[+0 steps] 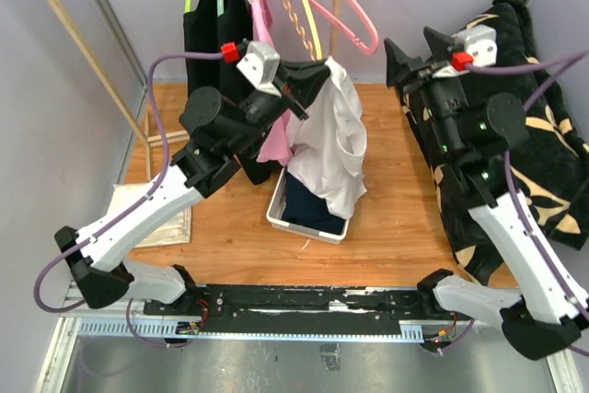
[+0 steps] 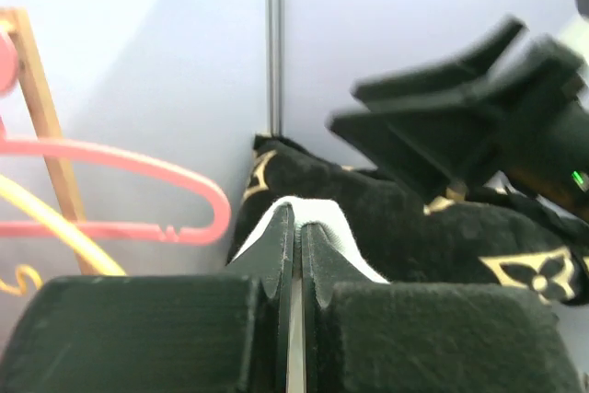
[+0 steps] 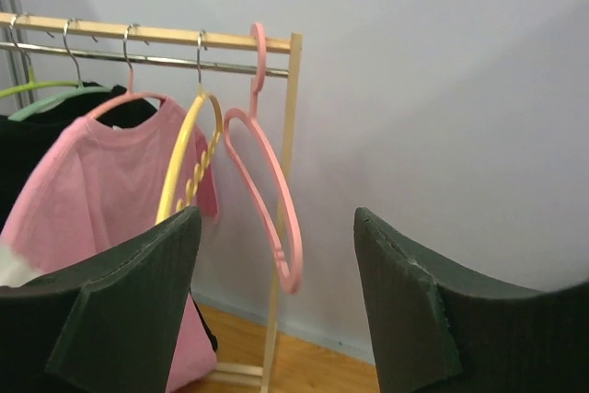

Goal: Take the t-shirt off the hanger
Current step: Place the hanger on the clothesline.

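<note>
My left gripper (image 1: 319,74) is shut on a white t-shirt (image 1: 339,140), which hangs from it over a basket at the middle of the table. In the left wrist view the white t-shirt (image 2: 340,223) shows as a fold pinched between the closed jaws of that gripper (image 2: 296,220). An empty pink hanger (image 1: 342,8) hangs on the rail behind, apart from the shirt. My right gripper (image 1: 421,49) stands open in the air to the right, holding nothing. The right wrist view has that gripper (image 3: 276,227) facing the pink hanger (image 3: 269,204).
A white basket (image 1: 304,230) holds dark clothes under the shirt. On the wooden rail (image 3: 138,39) hang a yellow hanger (image 3: 189,172), a pink t-shirt (image 3: 83,190) and black garments (image 1: 207,29). Black gold-patterned fabric (image 1: 538,144) lies at the right, a folded cream cloth (image 1: 156,218) at the left.
</note>
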You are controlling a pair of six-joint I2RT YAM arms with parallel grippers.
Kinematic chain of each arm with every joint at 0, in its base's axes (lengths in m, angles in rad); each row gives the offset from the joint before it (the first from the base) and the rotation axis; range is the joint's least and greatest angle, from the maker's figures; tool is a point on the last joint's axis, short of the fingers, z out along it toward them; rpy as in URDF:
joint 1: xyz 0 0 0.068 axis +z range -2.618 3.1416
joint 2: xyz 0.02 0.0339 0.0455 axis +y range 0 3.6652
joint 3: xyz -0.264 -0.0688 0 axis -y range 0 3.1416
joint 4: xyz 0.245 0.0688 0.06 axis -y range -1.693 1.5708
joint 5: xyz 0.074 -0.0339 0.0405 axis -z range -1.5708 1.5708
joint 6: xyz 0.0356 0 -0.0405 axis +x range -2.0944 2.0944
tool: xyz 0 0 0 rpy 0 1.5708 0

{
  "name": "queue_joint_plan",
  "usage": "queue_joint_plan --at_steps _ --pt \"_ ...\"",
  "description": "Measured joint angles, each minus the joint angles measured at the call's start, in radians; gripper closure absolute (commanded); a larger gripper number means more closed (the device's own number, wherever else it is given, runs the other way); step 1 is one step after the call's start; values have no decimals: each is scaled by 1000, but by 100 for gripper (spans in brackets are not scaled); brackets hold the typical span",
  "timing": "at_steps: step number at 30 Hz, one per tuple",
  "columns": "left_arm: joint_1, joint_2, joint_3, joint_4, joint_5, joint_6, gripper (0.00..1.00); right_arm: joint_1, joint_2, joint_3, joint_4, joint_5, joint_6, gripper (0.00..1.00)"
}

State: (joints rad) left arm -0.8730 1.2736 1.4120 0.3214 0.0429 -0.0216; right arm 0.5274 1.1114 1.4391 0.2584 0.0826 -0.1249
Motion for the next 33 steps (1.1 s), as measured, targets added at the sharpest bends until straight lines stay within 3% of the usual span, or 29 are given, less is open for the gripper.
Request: queue_joint_plan --at_steps 10,17,23,33 --pt "0 274 475 -117 -21 118 99 0 -277 -233 -122 95 -8 32" --pt "0 337 653 -198 -13 138 100 0 -364 -270 -168 133 -12 32" --pt "0 322 653 -202 1 134 99 0 -381 -290 -176 150 -13 32" --pt "0 157 350 -195 -5 83 99 0 -381 -333 -198 157 -12 32"
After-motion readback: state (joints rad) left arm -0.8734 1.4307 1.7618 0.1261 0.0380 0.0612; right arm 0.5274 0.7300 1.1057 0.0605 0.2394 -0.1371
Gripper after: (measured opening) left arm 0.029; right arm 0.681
